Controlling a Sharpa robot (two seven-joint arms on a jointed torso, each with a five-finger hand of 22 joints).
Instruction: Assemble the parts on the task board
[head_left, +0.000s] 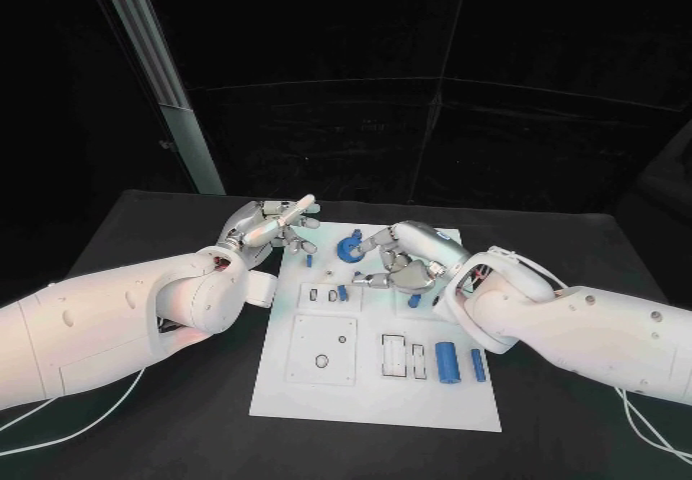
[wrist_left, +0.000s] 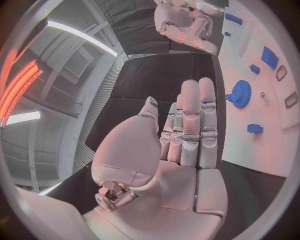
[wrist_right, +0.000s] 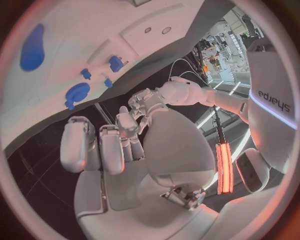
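Note:
The white task board (head_left: 378, 402) lies in the middle of the black table. A blue gear (head_left: 351, 245) stands near its far edge, with small blue pieces (head_left: 342, 293) close by and blue cylinders (head_left: 446, 362) near the right edge. My left hand (head_left: 274, 226) hovers off the board's far left corner with straight fingers (wrist_left: 190, 120) and holds nothing. My right hand (head_left: 402, 256) hangs over the far right part of the board, just right of the gear; its palm (wrist_right: 165, 145) is bare. The gear (wrist_left: 239, 93) lies beyond the left fingertips, apart from them.
White rectangular recesses (head_left: 322, 350) and slots (head_left: 394, 355) mark the board's near half. A blue cylinder (wrist_right: 32, 47) and small blue pegs (wrist_right: 115, 63) sit on the board (wrist_right: 75, 25) ahead of the right hand. A metal post (head_left: 170, 95) rises behind the table at left.

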